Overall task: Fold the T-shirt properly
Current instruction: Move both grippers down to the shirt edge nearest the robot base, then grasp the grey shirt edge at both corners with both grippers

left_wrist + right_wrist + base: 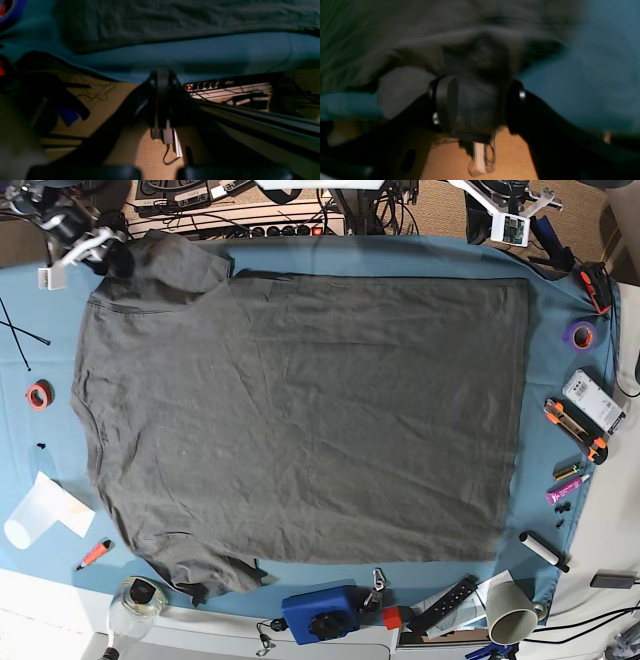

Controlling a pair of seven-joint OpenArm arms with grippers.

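The dark grey T-shirt (300,410) lies spread flat on the blue-teal cloth (545,360), collar to the left and hem to the right in the base view. My right gripper (480,105) is at the far-left sleeve (170,265). Its jaws stand partly open, with a bunch of sleeve fabric (475,100) between the fingers (446,105). My left gripper (162,77) is shut and holds nothing. It hangs over the table's far edge, just short of the shirt's side edge (175,37). The left arm (512,222) sits at the far right corner.
Right of the shirt lie a purple tape roll (580,333), a box cutter (577,430), a white device (595,402) and a marker (543,550). A red tape ring (38,395) lies on the left. A blue box (320,612) and a paper cup (510,610) stand in front. Cables and a power strip (207,86) lie behind.
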